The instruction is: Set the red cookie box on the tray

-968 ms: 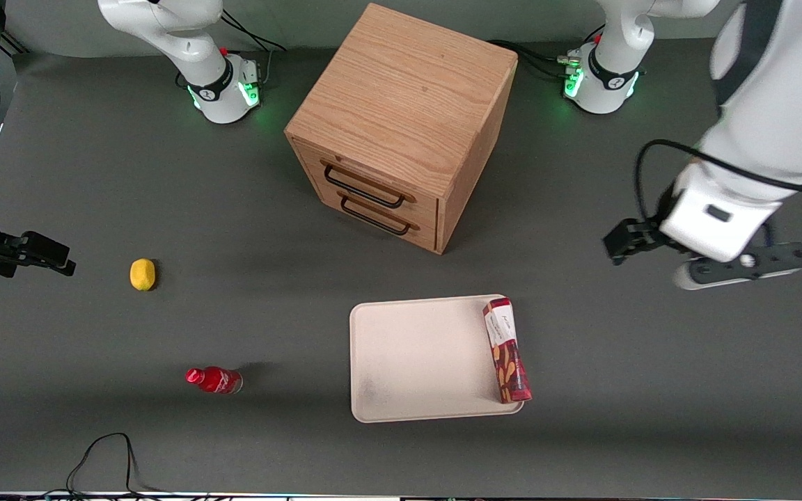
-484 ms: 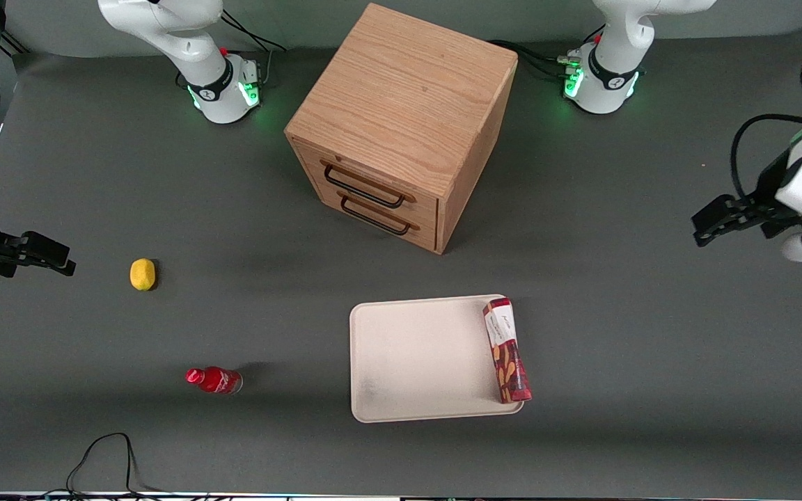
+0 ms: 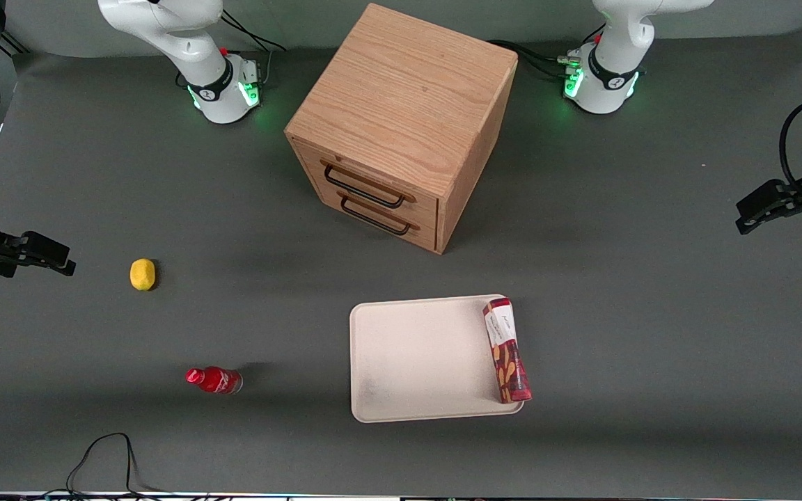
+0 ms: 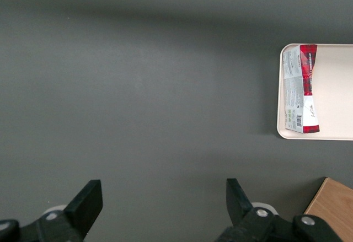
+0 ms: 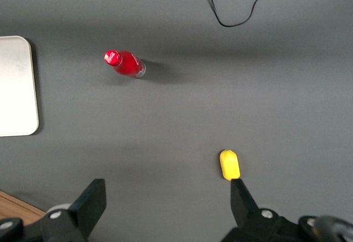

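Note:
The red cookie box point(image 3: 507, 350) lies flat on the cream tray point(image 3: 415, 358), along the tray's edge toward the working arm's end of the table, its white-label end pointing at the cabinet. The left wrist view shows the same box point(image 4: 301, 89) on the tray point(image 4: 336, 87). My left gripper point(image 3: 749, 212) hangs well away from the tray, near the working arm's end of the table and farther from the front camera than the box. In the wrist view the gripper point(image 4: 163, 186) is open, with only bare grey table between its fingers.
A wooden two-drawer cabinet point(image 3: 401, 118) stands farther from the front camera than the tray. Toward the parked arm's end lie a small red bottle point(image 3: 214, 380) and a yellow lemon point(image 3: 142, 273). A black cable point(image 3: 101, 452) loops near the table's front edge.
My left gripper has drawn away from the tray toward the working arm's end of the table, staying open and empty. The red cookie box and tray have not moved.

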Motion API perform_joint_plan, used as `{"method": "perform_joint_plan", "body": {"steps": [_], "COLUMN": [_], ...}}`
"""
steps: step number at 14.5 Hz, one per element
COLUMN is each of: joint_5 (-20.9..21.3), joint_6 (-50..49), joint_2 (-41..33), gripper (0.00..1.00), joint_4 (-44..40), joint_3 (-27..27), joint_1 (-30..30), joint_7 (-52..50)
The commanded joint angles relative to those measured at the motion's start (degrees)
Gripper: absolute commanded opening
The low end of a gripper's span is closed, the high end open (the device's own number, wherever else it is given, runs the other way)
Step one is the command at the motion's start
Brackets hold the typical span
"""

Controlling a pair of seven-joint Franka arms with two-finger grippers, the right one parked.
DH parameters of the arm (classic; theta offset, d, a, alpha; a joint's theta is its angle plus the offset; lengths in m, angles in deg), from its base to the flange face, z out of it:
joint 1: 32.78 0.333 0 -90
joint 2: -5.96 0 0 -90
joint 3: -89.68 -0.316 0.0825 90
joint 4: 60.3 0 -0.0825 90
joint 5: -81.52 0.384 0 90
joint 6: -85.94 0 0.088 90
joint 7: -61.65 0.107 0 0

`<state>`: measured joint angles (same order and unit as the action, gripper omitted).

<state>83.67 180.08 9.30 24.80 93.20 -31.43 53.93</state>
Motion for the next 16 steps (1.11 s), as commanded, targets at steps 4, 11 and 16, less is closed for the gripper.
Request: {"method": "perform_joint_plan", "body": {"steps": [4, 11, 16], "joint_5": [-1.0, -1.3, -1.3], "joint_6": [-0.1, -4.0, -4.8], "joint_2": [-2.6, -2.5, -2.5], "gripper": [1.00, 1.00, 1.00], "joint_4": [2.4, 2.0, 1.7], "joint_3": [2.4, 0.3, 0.3], "joint_1": [0.4, -1.4, -1.3], "joint_7": [-1.9, -1.8, -1.8]}}
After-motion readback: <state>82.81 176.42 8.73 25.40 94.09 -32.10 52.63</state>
